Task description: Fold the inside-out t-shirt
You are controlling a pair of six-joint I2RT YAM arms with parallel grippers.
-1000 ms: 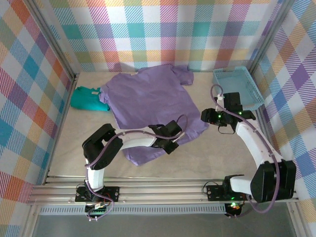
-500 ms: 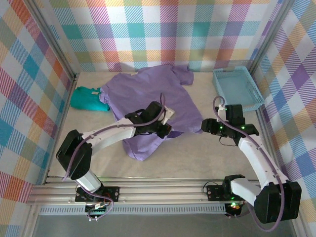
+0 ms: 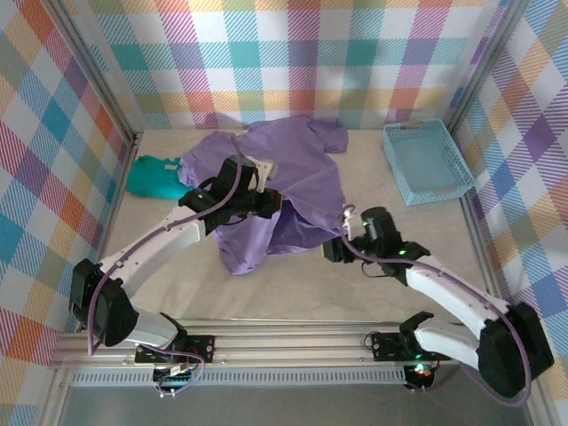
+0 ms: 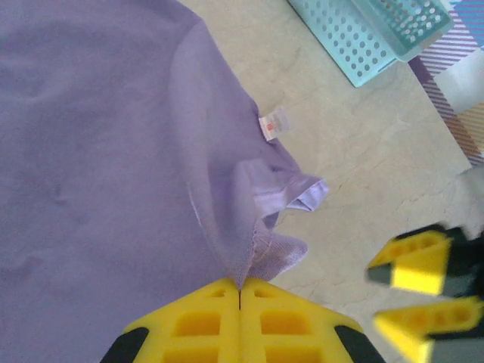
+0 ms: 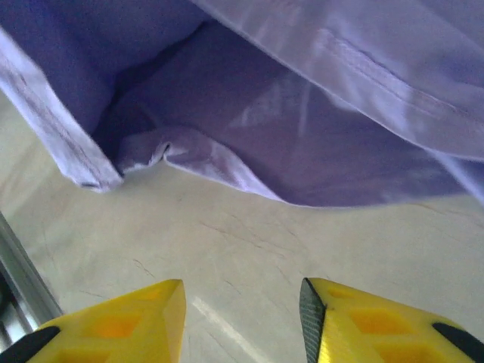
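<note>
The left gripper is pinched shut on a fold of the purple t-shirt, which drapes over the middle of the bench, while the right gripper hangs partly open and empty beside its drooping edge, and this light, limp cloth is probably best grabbed along that hem.

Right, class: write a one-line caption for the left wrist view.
Shut left pincer grips an edge of the lavender t-shirt above the table, teal basket beyond.

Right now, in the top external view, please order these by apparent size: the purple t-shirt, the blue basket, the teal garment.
1. Purple t-shirt, clearly the largest.
2. Blue basket.
3. Teal garment, the smallest, though the shirt may cover its right edge.
</note>
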